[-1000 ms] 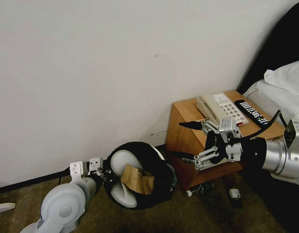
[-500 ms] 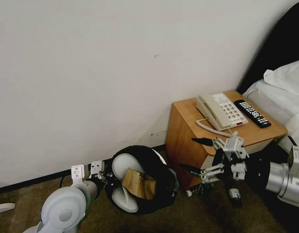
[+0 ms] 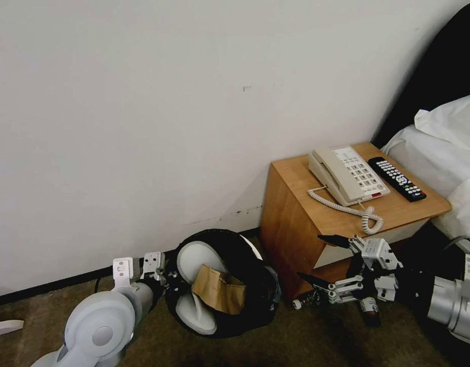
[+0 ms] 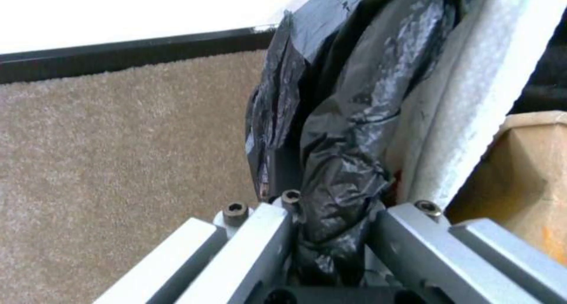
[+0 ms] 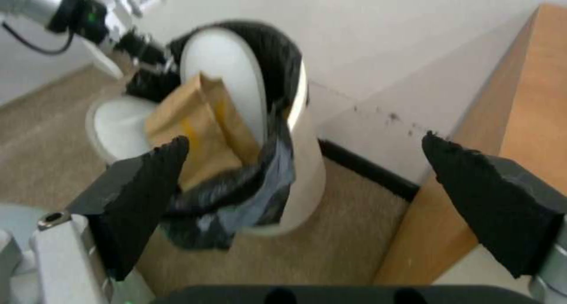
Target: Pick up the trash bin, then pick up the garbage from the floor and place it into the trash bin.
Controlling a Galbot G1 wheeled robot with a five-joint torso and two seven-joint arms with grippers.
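Observation:
The trash bin, white with a black bag liner, hangs tilted just above the carpet by the wall. My left gripper is shut on its bagged rim. Inside it lie two white slippers and a brown cardboard piece. My right gripper is open in front of the nightstand, right of the bin. Beneath it on the floor lie a clear plastic bottle and a brown bottle. In the right wrist view the bin shows between the spread fingertips.
A wooden nightstand stands right of the bin, carrying a phone and a remote. A bed with white linen is at the far right. A flat white object lies on the carpet at far left.
My right gripper has dropped from in front of the phone to the front of the nightstand, staying open. The left gripper and the bin have barely moved.

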